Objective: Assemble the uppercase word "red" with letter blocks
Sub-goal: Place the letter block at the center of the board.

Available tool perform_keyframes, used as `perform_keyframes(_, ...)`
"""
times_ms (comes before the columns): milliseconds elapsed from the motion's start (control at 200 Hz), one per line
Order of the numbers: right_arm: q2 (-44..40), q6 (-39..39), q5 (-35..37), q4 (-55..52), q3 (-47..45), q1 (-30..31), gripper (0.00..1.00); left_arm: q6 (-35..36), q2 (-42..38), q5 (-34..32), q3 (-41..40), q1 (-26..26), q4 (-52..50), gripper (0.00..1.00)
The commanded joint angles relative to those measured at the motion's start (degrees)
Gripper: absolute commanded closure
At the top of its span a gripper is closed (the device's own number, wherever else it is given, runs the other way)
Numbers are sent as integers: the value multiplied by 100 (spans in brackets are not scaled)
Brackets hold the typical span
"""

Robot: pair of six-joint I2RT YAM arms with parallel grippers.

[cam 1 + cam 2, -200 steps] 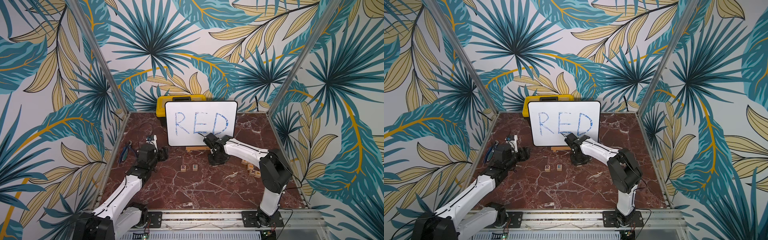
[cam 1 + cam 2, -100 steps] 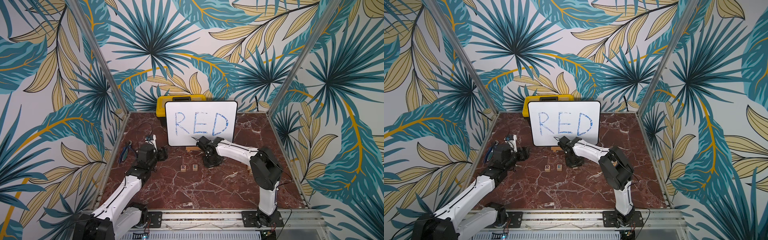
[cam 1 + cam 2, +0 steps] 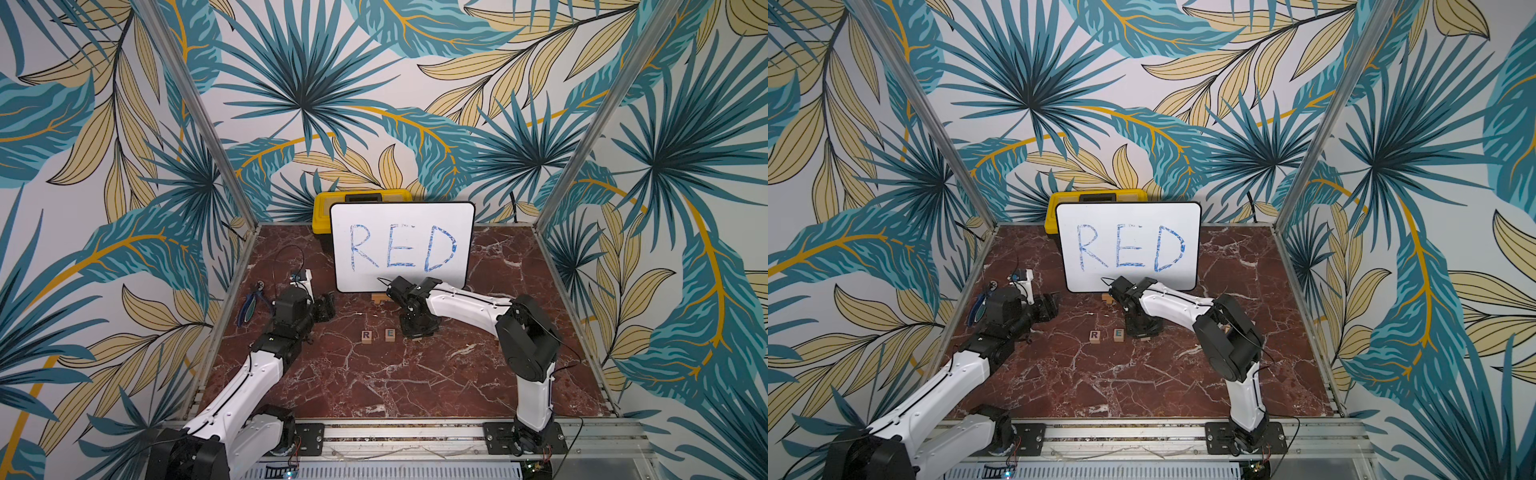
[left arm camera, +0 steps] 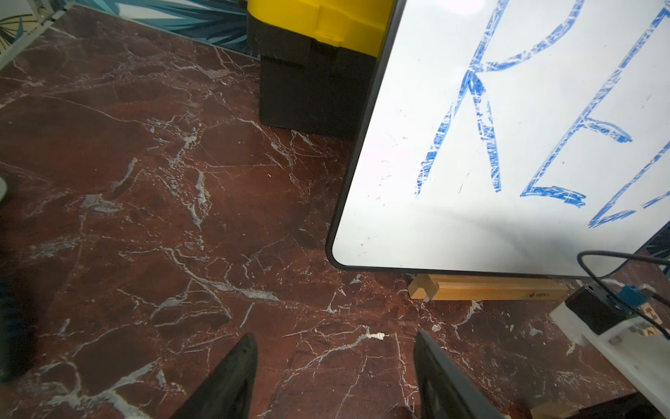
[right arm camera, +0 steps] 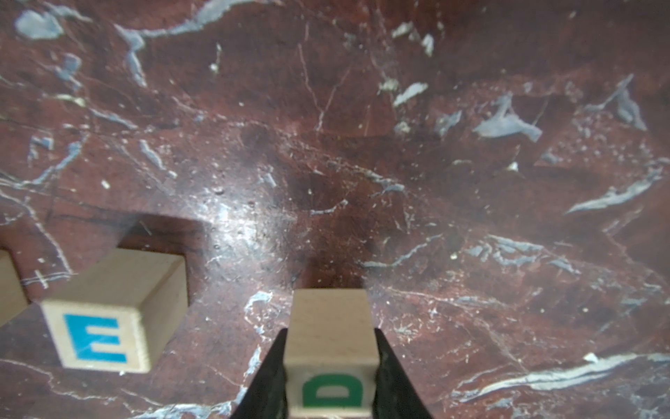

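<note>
Right jaws pinching the D block point(image 5: 328, 315) by its sides, just right of the E block point(image 5: 108, 312), with the R block point(image 3: 366, 336) left of that. D seems just off the table point(image 3: 374, 386), hard to tell. Left jaws spread, empty, far-left. Danger: drifting left on lowering knocks E askew, or the release twists D

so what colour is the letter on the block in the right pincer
Green, on the D block; clearest in the right wrist view.

Matt light-wood D block point(image 5: 331, 326), glossy marble-look table point(image 5: 471, 145)
</note>
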Motion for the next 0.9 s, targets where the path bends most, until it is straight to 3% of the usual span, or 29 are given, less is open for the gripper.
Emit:
perform_keyframes(0, 162, 283, 96, -106, -13, 76, 75, -38, -87, 37, -205, 39, 78, 31)
perform_keyframes(591, 349, 625, -46, 116, 42, 110, 70, -46, -113, 37, -231, 37, 78, 31)
perform_keyframes(706, 340, 640, -97, 132, 43, 113, 63, -46, -104, 45, -231, 37, 78, 31)
perform_keyframes(896, 248, 599, -41, 20, 60, 113, 41, -50, -94, 57, -231, 44, 81, 31)
